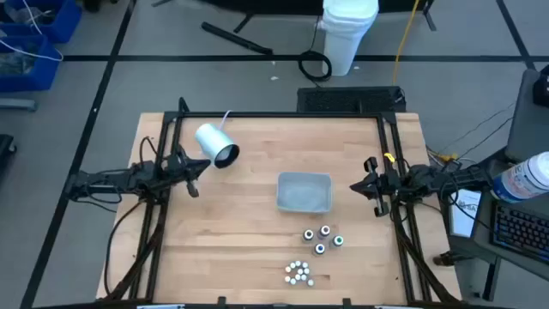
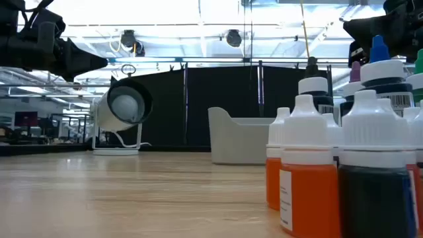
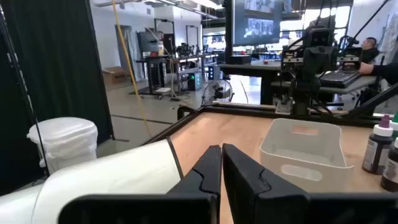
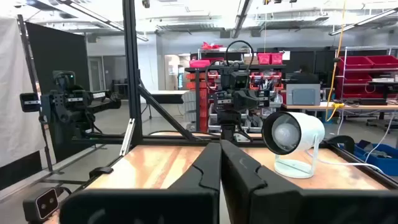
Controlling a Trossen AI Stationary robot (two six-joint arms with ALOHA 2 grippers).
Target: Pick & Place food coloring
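Observation:
The food coloring bottles stand on their bases near the table's front right in two groups: larger ones with dark or coloured bodies (image 1: 322, 238) and tiny white-capped ones (image 1: 298, 273). In the low view they fill the near right (image 2: 310, 172). My left gripper (image 1: 196, 176) hovers shut at the table's left, beside the white cylinder; its wrist view shows the fingers (image 3: 222, 163) closed together. My right gripper (image 1: 358, 184) hovers shut at the right, just right of the grey tray, fingers (image 4: 220, 158) together. Both are far from the bottles and hold nothing.
A grey rectangular tray (image 1: 304, 190) sits at the table's middle right, behind the bottles. A big white cylinder with a dark mouth (image 1: 216, 144) stands at the far left on a small foot. A black frame (image 1: 283, 114) borders the table. Bare wood lies left of the bottles.

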